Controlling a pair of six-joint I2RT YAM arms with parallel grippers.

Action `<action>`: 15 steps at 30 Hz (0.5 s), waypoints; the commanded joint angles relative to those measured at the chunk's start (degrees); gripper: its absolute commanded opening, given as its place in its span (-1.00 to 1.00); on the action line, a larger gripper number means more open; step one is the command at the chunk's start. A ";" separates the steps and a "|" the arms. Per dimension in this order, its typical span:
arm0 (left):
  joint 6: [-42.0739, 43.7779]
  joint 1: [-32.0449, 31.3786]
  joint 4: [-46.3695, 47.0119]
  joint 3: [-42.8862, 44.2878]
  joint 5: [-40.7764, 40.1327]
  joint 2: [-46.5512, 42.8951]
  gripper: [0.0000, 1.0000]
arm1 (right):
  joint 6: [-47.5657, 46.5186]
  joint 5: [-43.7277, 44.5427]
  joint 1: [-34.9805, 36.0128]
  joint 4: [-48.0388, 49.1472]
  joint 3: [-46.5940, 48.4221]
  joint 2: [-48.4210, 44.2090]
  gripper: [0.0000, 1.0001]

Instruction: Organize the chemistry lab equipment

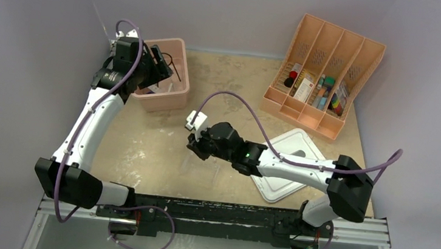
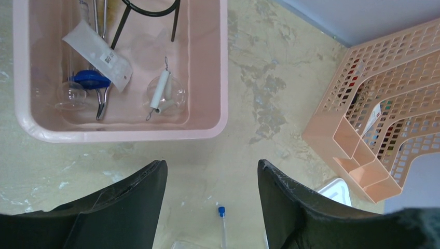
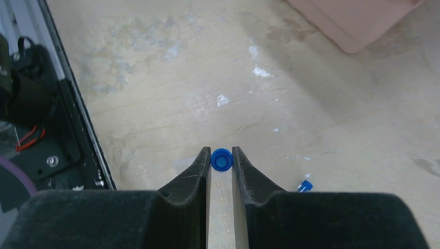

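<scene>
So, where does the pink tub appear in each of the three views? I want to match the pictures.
Top external: the pink tub stands at the upper left, near the back wall.
Left wrist: the tub fills the upper left, with lab items inside.
Right wrist: only a corner of the tub shows, at the top right edge.
Shared landmark: the stained beige table under the tub, seen in all three views.

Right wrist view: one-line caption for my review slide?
Right tool shut on a blue-capped thin clear tube; another blue cap lies on the beige tabletop.
</scene>
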 commanded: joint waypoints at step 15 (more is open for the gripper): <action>-0.54 0.28 -2.04 0.90 -1.49 -2.48 0.26 | -2.11 3.04 2.04 16.90 -4.66 7.40 -0.73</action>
